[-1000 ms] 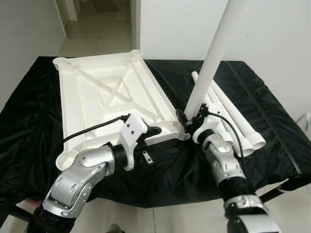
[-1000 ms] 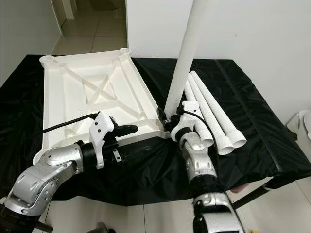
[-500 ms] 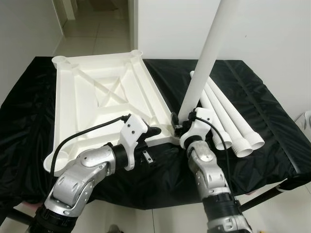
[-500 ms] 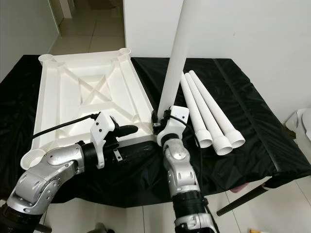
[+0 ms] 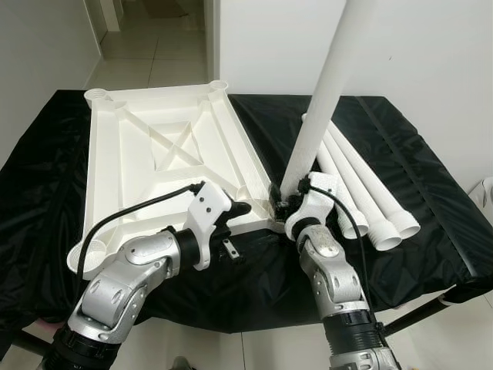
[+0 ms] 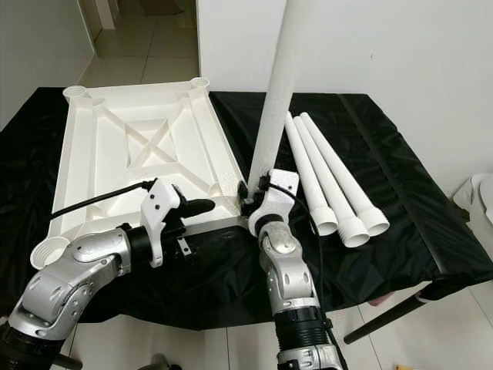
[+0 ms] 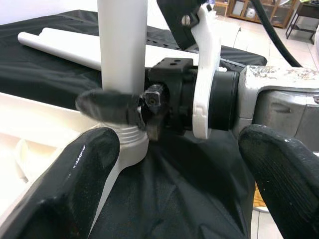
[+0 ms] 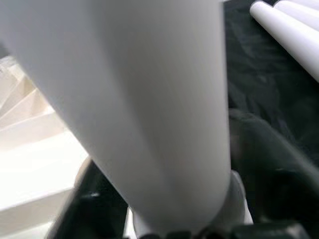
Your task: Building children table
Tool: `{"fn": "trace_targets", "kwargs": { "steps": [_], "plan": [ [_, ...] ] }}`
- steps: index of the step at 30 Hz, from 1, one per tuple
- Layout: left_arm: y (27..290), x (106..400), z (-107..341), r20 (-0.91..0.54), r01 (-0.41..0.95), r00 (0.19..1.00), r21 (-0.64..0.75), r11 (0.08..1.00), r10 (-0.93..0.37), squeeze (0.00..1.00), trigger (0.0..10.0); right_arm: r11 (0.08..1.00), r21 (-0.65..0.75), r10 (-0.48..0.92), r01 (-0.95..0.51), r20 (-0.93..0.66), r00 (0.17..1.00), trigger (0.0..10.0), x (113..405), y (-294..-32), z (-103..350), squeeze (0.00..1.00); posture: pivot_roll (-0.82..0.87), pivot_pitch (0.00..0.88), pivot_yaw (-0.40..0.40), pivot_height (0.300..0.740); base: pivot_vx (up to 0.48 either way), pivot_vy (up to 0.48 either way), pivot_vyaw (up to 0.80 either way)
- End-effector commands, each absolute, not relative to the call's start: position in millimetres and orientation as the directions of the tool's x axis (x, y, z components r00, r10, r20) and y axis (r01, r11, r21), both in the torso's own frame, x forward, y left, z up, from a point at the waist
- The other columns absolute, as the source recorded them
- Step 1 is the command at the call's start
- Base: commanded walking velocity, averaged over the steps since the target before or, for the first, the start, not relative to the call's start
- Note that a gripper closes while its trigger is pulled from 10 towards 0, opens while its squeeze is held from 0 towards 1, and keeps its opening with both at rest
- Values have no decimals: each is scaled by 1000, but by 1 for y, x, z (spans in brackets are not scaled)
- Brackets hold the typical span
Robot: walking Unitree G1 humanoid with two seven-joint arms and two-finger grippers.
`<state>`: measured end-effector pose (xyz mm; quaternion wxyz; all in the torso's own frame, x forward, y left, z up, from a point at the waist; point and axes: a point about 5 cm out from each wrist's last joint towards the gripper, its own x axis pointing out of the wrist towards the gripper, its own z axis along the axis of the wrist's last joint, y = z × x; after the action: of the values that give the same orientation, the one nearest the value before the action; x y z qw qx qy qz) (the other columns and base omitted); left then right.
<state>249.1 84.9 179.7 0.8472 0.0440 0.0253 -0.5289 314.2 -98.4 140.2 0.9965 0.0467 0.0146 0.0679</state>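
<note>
The table top [image 5: 166, 166] lies upside down on the black cloth [image 5: 431, 193], its ribbed underside up, with a crossed brace in the middle and a round socket at each corner. At its near corner on my right a white leg [image 5: 323, 100] stands upright, leaning a little to my right, its threaded lower end at that corner socket. My right gripper [image 5: 283, 202] has its fingers open around the leg just above the bottom.

My left wrist view gives the close detail that my head views lack: one black finger [image 7: 107, 107] of that gripper reaching across the leg, and the ridged collar of the leg's end just under it, touching the corner of the table top. My right wrist view is so close that the leg [image 8: 144, 104] is a blurred white column, with the other legs lying past it.

My left gripper [image 5: 235, 208] rests at the near edge of the table top, just beside the upright leg; its fingers [image 7: 65, 184] are spread apart and grip nothing.

Three more legs [image 5: 362, 185] lie side by side on the cloth to my right, flared ends toward me.
</note>
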Motion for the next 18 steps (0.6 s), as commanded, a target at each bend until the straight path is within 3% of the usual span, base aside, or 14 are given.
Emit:
{"fn": "trace_targets", "kwargs": {
  "steps": [1,5,6,7,8,18],
  "plan": [
    [87,252,178,-101,890,457,61,453,-884,0,10000,983,113,150,-142,-61,987,10000,312,-103,131,1000,-32,12,-22,740,0,0,0],
    [87,252,177,-105,886,463,64,459,-880,0,10000,975,130,188,-181,-42,981,10000,313,-103,135,1000,-31,16,-24,740,0,0,0],
    [88,254,177,-105,879,477,60,474,-872,0,10000,967,137,221,-215,-26,975,10000,315,-104,138,871,-31,18,-23,740,0,0,0],
    [88,254,177,-105,879,477,60,474,-872,0,10000,967,137,221,-215,-26,975,10000,315,-104,138,871,-31,18,-23,740,0,0,0],
    [89,255,177,-104,873,488,56,484,-867,0,10000,961,141,244,-239,-15,970,10000,316,-105,140,0,-31,18,-23,740,0,0,0],
    [91,265,172,-137,835,551,87,544,-823,0,10000,929,101,356,-357,29,934,10000,328,-125,151,0,-35,42,-14,740,0,0,0]
  ]
}}
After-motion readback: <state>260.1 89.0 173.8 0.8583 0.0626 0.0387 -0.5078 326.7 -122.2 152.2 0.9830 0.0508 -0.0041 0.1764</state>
